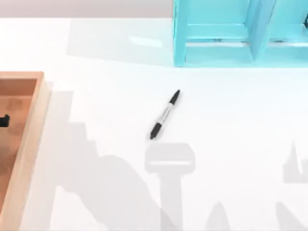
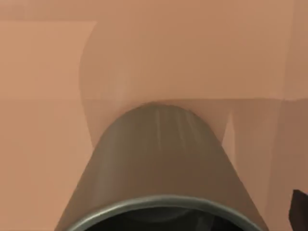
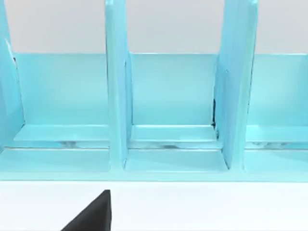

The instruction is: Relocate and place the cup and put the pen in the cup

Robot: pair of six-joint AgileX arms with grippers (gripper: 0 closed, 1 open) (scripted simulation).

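White table [image 1: 231, 144]: smooth, matte. Turquoise divided rack [image 1: 216, 33], far edge; right wrist view adds upright partitions. Wooden tray [image 1: 29, 139], table's left edge. Cup [image 2: 161, 163]: olive cylinder, close in left wrist view against wood. Pen [image 1: 165, 114]: slim, black-tipped, lying mid-table. State of both grippers: cannot tell.

A white table [image 1: 231, 120] carried grey shadows across its near part. At its far side, toward the right, stood a turquoise rack [image 1: 216, 48] split by upright dividers into open compartments, resting on the tabletop. At the left edge sat a wooden tray [image 1: 26, 144] with raised light-brown walls and a darker floor.
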